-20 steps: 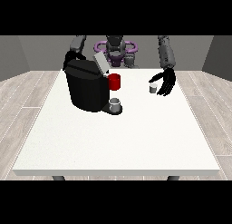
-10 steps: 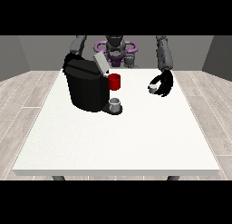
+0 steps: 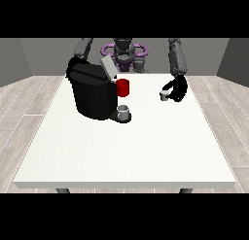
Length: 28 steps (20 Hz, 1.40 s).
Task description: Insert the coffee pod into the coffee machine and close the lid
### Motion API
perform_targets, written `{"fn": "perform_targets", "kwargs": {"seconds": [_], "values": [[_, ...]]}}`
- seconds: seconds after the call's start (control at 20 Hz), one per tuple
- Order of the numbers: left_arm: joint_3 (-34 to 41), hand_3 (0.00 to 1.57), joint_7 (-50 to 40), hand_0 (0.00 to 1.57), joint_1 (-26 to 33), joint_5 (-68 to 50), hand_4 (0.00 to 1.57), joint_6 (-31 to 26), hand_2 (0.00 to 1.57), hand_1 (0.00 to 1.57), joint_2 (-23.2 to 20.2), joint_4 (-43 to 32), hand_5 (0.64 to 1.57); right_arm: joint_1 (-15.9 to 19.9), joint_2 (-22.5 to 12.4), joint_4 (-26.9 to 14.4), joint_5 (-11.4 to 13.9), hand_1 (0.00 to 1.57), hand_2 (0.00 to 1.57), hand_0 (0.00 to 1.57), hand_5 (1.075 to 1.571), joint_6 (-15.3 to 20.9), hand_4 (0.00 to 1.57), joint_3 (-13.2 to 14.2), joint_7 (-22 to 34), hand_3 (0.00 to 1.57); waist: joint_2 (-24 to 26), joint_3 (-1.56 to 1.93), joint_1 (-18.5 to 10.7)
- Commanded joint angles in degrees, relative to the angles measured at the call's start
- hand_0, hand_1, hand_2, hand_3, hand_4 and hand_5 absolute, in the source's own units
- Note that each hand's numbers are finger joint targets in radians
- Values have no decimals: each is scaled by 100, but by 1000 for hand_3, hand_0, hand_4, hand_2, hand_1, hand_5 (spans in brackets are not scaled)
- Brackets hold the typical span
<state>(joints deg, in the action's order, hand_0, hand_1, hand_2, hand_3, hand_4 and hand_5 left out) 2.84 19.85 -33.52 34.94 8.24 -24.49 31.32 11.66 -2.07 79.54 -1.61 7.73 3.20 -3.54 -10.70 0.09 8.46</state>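
Observation:
The black coffee machine (image 3: 92, 95) stands on the left half of the white table (image 3: 131, 151). Its grey lid (image 3: 107, 67) is tilted up and open, above a red part (image 3: 123, 87) on its front. A small grey cup (image 3: 124, 111) sits on its drip tray. The small grey coffee pod (image 3: 164, 94) is right of the machine, just above the table. The hand at the view's right (image 3: 178, 90) is curled round the pod. The hand at the view's left (image 3: 72, 65) is mostly hidden behind the machine's back corner.
The robot's torso (image 3: 124, 54) stands behind the far table edge. White tabletop stretches from the machine to the near edge and to the right of the pod. Wooden floor surrounds the table.
The fingers of the hand at the view's right have curled in round the pod, and hand and pod have shifted only slightly. The machine and the other arm have not moved.

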Motion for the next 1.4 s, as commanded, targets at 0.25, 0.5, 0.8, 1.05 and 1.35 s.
{"fn": "perform_targets", "kwargs": {"seconds": [0.25,0.5,0.8,1.05,1.35], "values": [[-263,1353,-201,1388,-584,28,583,-902,1408,1388,217,607,1571,-39,-97,-924,-177,0,0,0,1571,-100,468,360,-413,0,574,-3,-309],[-303,1297,-535,1258,-899,21,529,-1262,1321,1258,385,847,1571,-133,-24,-1046,43,0,0,0,1571,-18,468,121,-446,0,806,-5,-295],[-113,1292,-726,1256,-1309,67,545,-1283,1331,1256,298,816,1571,228,12,-719,-150,0,0,0,1571,-66,496,118,-142,0,576,-8,9],[140,1293,-899,1272,-2160,-54,548,-1621,1342,1272,-57,752,1571,733,47,-506,-137,0,0,0,1571,-7,521,51,21,0,275,-8,302],[413,1237,-1232,1248,-2605,-99,515,-1563,1292,1248,-155,630,1571,644,197,-305,105,0,0,0,1571,158,506,-234,86,0,103,-9,620]]}}
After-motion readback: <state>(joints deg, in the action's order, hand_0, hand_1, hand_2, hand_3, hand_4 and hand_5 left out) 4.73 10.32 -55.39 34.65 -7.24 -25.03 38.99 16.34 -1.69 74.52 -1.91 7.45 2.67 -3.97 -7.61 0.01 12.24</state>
